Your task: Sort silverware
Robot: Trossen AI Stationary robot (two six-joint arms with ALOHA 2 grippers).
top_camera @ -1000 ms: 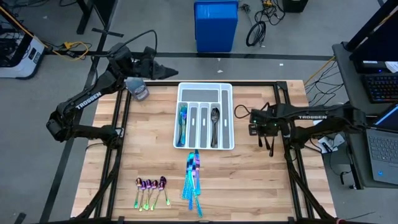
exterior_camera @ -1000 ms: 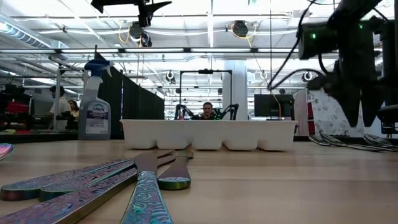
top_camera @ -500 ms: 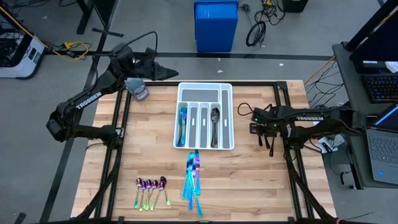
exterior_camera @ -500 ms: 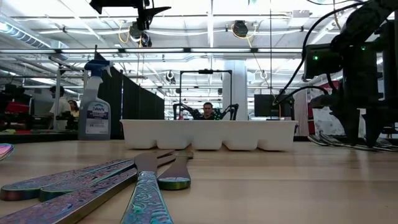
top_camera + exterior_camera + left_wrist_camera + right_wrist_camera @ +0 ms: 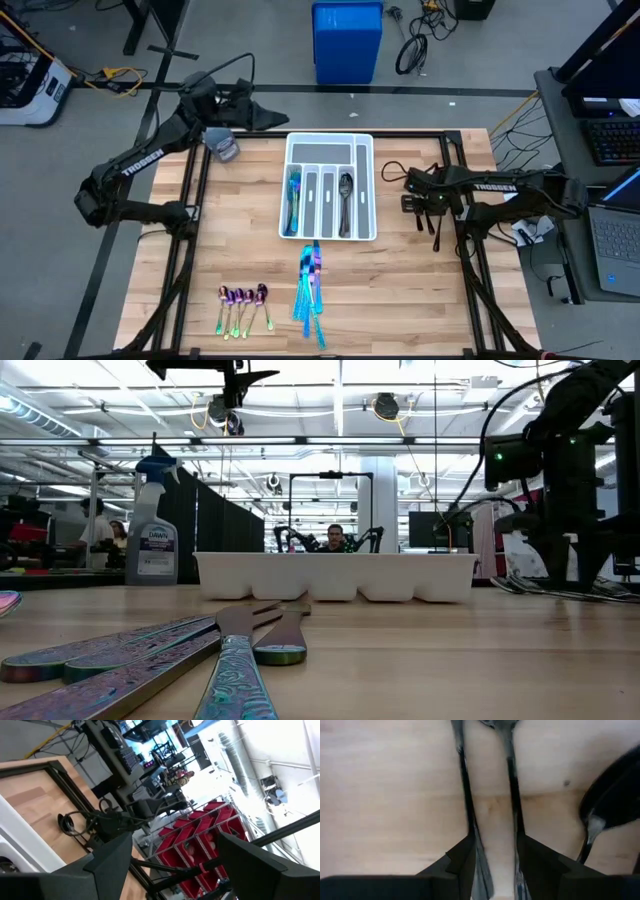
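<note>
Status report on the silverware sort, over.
Left gripper open, parked back left. Right gripper open, low over dark spoons beside tray. Knives, small spoons unsorted.

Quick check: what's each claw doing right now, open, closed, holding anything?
Left claw: open, empty, raised beyond the table's far-left corner.
Right claw: open, empty, over dark spoons right of the tray.
</note>
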